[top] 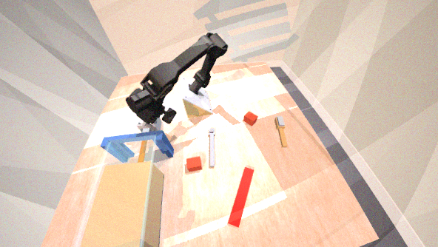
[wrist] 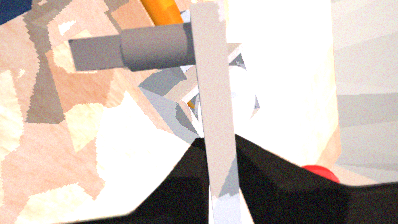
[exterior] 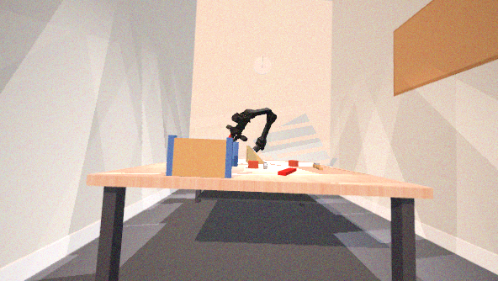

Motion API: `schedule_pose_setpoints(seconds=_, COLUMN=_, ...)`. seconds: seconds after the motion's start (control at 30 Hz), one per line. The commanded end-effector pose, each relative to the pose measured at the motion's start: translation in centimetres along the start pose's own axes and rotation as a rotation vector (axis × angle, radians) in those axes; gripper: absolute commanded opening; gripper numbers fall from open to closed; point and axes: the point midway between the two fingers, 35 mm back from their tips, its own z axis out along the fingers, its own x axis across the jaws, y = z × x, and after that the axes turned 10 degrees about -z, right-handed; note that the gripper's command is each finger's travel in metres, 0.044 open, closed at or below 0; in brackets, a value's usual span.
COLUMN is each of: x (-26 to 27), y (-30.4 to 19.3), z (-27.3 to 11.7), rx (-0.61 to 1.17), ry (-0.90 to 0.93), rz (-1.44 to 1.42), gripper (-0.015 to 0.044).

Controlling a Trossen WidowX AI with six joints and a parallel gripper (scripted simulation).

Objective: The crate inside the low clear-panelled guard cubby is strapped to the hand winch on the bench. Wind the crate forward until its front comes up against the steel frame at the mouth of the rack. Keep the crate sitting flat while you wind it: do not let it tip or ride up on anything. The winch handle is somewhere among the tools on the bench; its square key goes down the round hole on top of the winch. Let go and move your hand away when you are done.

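Note:
My gripper (top: 158, 117) (exterior: 235, 133) (wrist: 216, 143) is shut on the winch handle, a flat grey bar (wrist: 214, 90) with a round shank ending in a square key (wrist: 95, 54). The key points left in the wrist view. The handle's red knob (wrist: 320, 173) shows beyond the right finger. The winch (top: 142, 126) (wrist: 242, 92) lies beyond the bar in the wrist view; its top hole is hidden. The key appears out of line with it. An orange strap (top: 142, 151) (wrist: 162, 10) runs to the tan crate (top: 122, 200) (exterior: 199, 157), which looks flat, set back from the blue frame (top: 129, 137).
Red blocks (top: 194, 163) (top: 250, 118), a grey bar-shaped tool (top: 211, 149), a long red bar (top: 241, 196) and a wooden-handled hammer (top: 280, 122) lie on the bench. A pale wedge-shaped bracket (top: 196, 107) stands by the arm's base. The blue frame rises close to the winch.

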Motion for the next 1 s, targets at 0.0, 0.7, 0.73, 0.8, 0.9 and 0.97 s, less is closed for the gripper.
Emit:
schedule_pose_setpoints(seconds=0.0, x=-0.19, y=0.04, z=-0.29, rx=0.006, ry=-0.090, rz=0.009, gripper=0.0000)
schedule_pose_setpoints(seconds=0.7, x=-0.11, y=0.05, z=-0.26, rx=0.061, ry=-0.415, rz=0.012, gripper=0.0000)
schedule_pose_setpoints(seconds=0.73, x=-0.11, y=0.05, z=-0.26, rx=0.061, ry=-0.415, rz=0.012, gripper=0.0000)
schedule_pose_setpoints(seconds=0.8, x=-0.10, y=0.05, z=-0.25, rx=0.069, ry=-0.462, rz=0.012, gripper=0.0000)
schedule_pose_setpoints(seconds=0.9, x=-0.09, y=0.05, z=-0.25, rx=0.075, ry=-0.498, rz=0.012, gripper=0.0000)
schedule_pose_setpoints(seconds=0.97, x=-0.07, y=0.06, z=-0.24, rx=0.083, ry=-0.546, rz=0.013, gripper=0.0000)
